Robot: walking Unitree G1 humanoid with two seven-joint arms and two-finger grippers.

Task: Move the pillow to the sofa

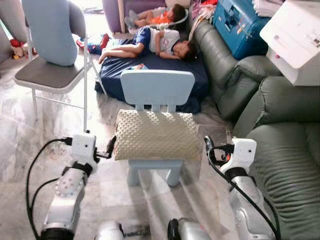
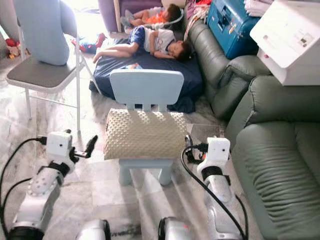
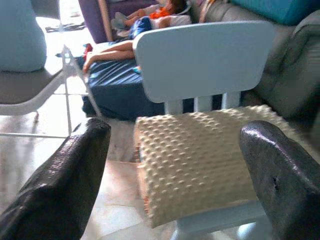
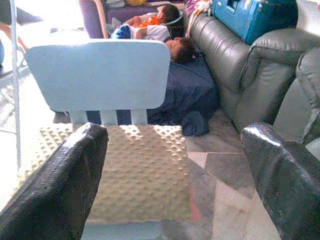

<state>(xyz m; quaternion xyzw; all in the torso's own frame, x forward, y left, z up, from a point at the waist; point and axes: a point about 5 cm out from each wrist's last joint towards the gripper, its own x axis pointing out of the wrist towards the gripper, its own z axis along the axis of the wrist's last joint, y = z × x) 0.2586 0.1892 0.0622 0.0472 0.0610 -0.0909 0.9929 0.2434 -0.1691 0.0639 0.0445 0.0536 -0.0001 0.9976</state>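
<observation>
Beige and dimpled, the pillow [image 1: 156,134] lies on a small blue chair [image 1: 157,89], between the two grippers. Left gripper [image 1: 111,148] waits open just off its left edge; right gripper [image 1: 208,148] stands open off its right edge. Both should close in level and together, squeezing the sides evenly before lifting toward the sofa [image 1: 280,150] on the right.

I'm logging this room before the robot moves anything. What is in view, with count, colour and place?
pillow: one, beige, dotted, on the small chair
small chair: one, pale blue, before the robot
folding chair: one, grey seat, far left
mattress: one, navy, on the floor behind
people: two, lying beyond the chair
sofa: one, grey-green, right
case: one, blue, on the sofa
left pincer: open, left of the pillow
right pincer: open, right of the pillow
</observation>
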